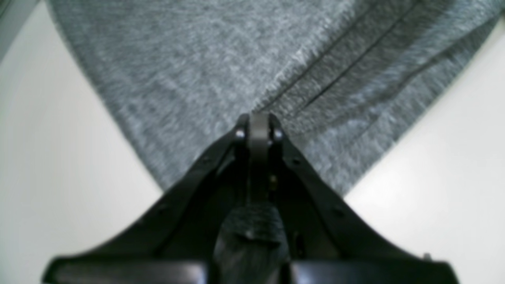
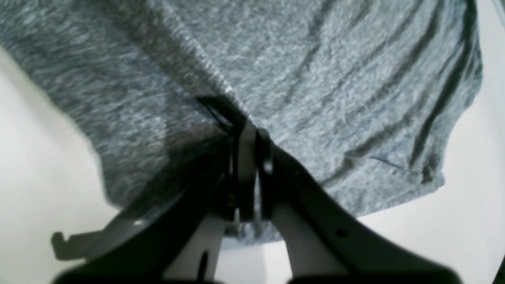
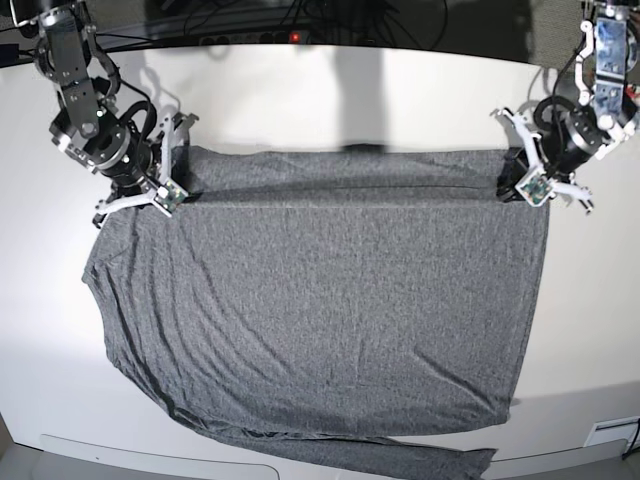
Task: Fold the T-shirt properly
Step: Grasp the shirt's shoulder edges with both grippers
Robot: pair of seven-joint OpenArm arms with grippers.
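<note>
T-shirt [image 3: 320, 310] is pinched at both upper corners: left gripper [image 3: 515, 190] upper right, right gripper [image 3: 178, 192] upper left, jaws clenched on cloth. Fold-over in hand; next, an even pull toward the lower edge is likely needed.

Grey shirt on white

The shirt [image 3: 330, 310] is heathered dark grey, unprinted; the table [image 3: 330, 90] white; the arms [image 3: 90, 110] black.

T-shirt [image 3: 320, 320]: heathered dark-grey knit, plain, no print. Spread flat, covering most of white table. Far edge at 12 o'clock doubled over into narrow folded band running side to side. Long sleeve trails along near edge toward 5 o'clock. Soft wrinkles on 9 o'clock side; 3 o'clock edge straight.
</note>
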